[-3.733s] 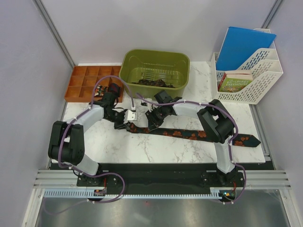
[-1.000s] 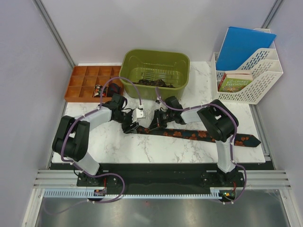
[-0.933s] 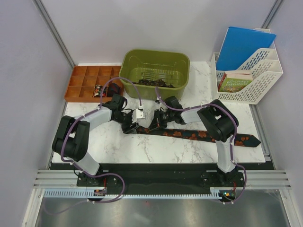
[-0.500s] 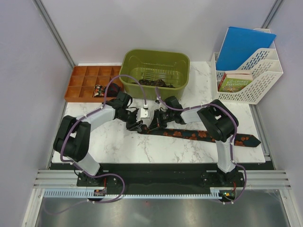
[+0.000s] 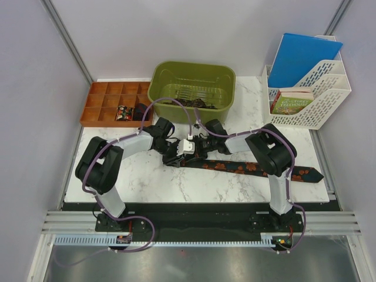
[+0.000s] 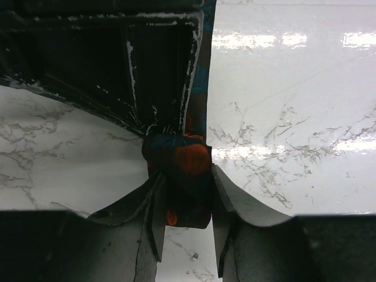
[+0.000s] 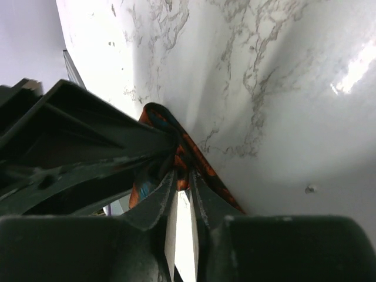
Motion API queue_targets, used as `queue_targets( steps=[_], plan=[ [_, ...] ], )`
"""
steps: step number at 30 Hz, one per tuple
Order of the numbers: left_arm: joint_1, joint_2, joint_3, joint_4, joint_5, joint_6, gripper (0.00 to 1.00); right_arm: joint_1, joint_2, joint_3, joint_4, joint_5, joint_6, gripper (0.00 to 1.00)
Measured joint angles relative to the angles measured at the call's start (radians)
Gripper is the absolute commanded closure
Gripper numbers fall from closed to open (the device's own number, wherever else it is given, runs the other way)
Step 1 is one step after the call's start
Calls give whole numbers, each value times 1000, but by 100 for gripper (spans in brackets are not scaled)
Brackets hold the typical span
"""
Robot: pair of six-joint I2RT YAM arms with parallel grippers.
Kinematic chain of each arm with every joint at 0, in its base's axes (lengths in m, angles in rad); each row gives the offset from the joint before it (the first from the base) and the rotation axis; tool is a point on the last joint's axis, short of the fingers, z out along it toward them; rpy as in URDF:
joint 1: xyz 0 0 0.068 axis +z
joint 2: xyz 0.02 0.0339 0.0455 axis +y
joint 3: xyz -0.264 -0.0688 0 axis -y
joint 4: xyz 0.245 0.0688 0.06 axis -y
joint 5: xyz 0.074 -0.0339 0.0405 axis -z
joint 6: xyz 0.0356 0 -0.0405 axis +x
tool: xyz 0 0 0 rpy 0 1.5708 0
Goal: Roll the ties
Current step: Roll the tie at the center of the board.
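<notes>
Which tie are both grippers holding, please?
The floral tie on the table, its end pinched by left gripper and right gripper; the others lie in the green bin and, rolled up, in the brown divided tray.

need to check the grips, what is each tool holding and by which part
Both hold the tie. The left tool pinches its folded-over end; the right tool pinches the fabric at that same end.

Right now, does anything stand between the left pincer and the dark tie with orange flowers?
Nothing visible does. The left pincer clamps the rolled end of the dark orange-flowered tie, and the right pincer pinches the same end. The unrolled length lies flat on the white marble table.
</notes>
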Motion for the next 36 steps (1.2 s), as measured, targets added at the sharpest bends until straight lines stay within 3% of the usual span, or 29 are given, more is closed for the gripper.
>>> queue_targets(
  steps=[12,16,22,23,28,32,36],
  plan=[
    [-8,10,0,22,-36,-2,64,-56,-134,-14,-92,-18,-24,42],
    [-8,11,0,26,-34,-2,64,-56,-143,-25,-73,-18,-5,41],
    [-8,12,0,26,-34,-3,63,-36,-128,-37,-30,-14,50,50],
    [-8,12,0,26,-34,-3,63,-31,-124,-37,-24,-13,57,57],
    [-8,12,0,27,-34,-5,62,-19,-110,-38,-21,-10,61,71],
    [-8,12,0,28,-34,-13,59,-19,-100,-40,-43,-6,34,90],
    [-8,12,0,31,-35,-19,52,-21,-84,-41,-71,-2,3,99]
  ],
)
